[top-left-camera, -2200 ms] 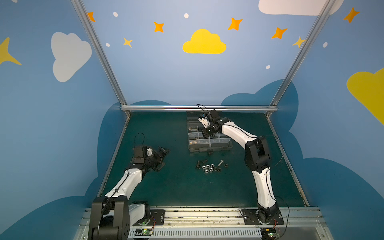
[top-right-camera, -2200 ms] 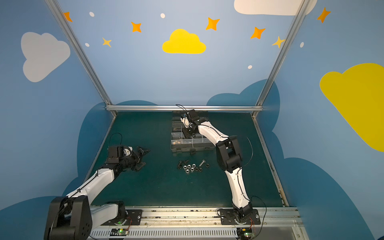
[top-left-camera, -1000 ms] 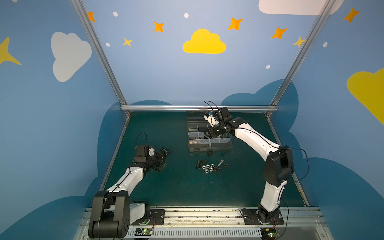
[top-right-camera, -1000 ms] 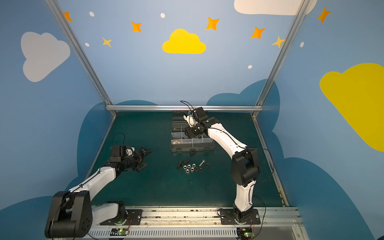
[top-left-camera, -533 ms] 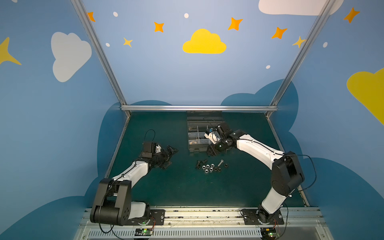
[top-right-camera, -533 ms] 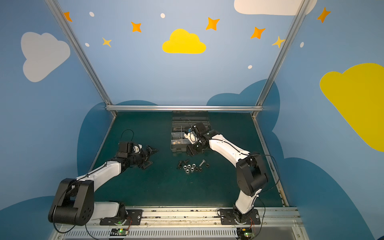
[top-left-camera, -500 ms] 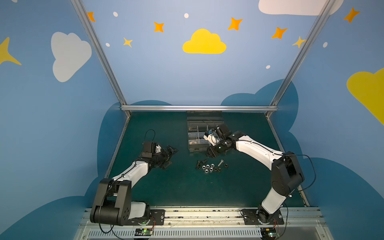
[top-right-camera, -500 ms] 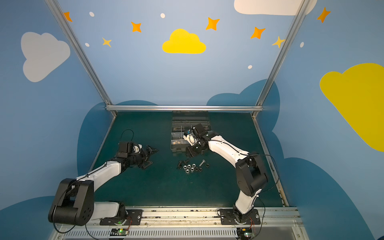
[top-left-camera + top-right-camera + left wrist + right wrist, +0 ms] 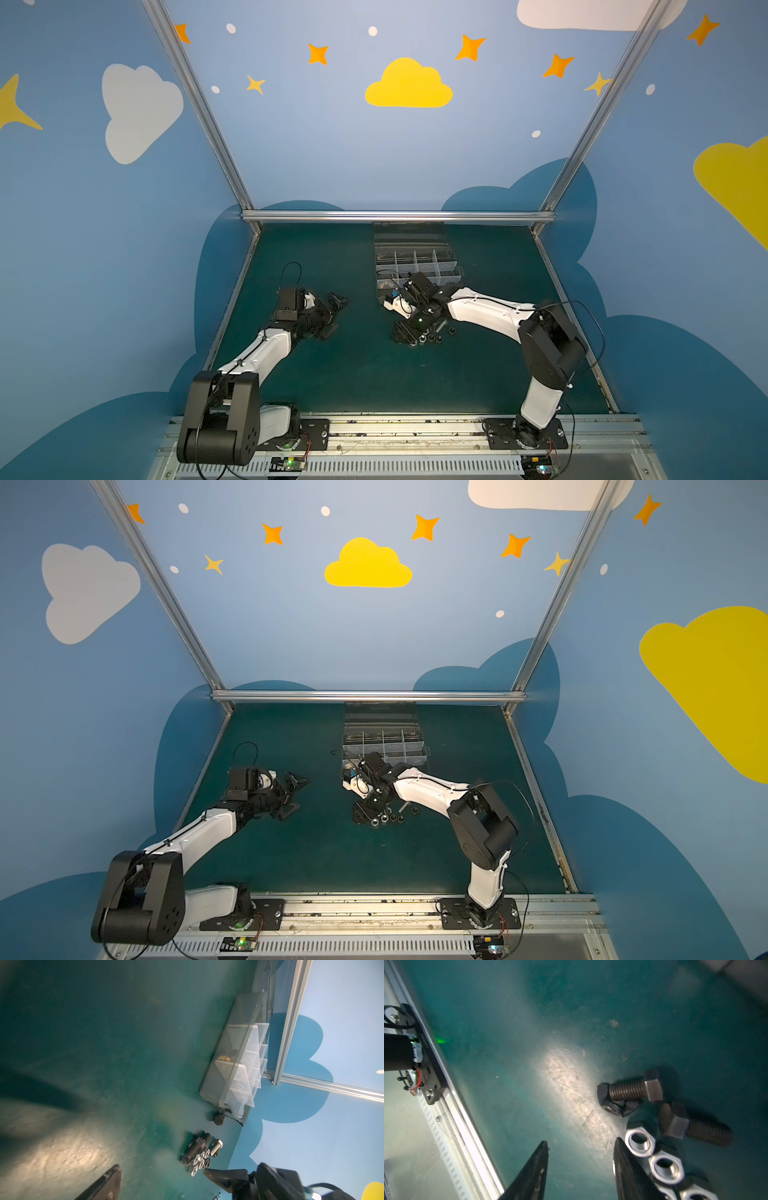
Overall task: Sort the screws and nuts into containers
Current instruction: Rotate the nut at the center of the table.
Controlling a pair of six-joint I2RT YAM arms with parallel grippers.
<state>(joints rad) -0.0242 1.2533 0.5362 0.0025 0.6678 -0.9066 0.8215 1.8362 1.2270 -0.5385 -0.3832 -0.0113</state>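
Barely begun: nearly everything lies loose on the mat (image 9: 508, 1064).
My left claw (image 9: 334, 313) hangs apart and empty, well away from the work. My right claw (image 9: 581, 1141) sits low at the pile's edge, jaws apart over bare mat, one finger just beside the silver nuts (image 9: 640, 1145), with the screws (image 9: 631, 1089) touching them. Behind, the containers (image 9: 455, 272) hold a few brass pieces (image 9: 224, 1057). I judge the crowding will hamper a clean pick.

The box (image 9: 415, 257) stands at the back centre of the table (image 9: 374, 374). The screws (image 9: 194, 1148) and nuts (image 9: 199, 1160) cluster in front of it; a lone screw (image 9: 219, 1119) lies nearer the box. The right gripper (image 9: 580, 1142) is at the cluster's left edge, the left gripper (image 9: 334, 315) well to the left.
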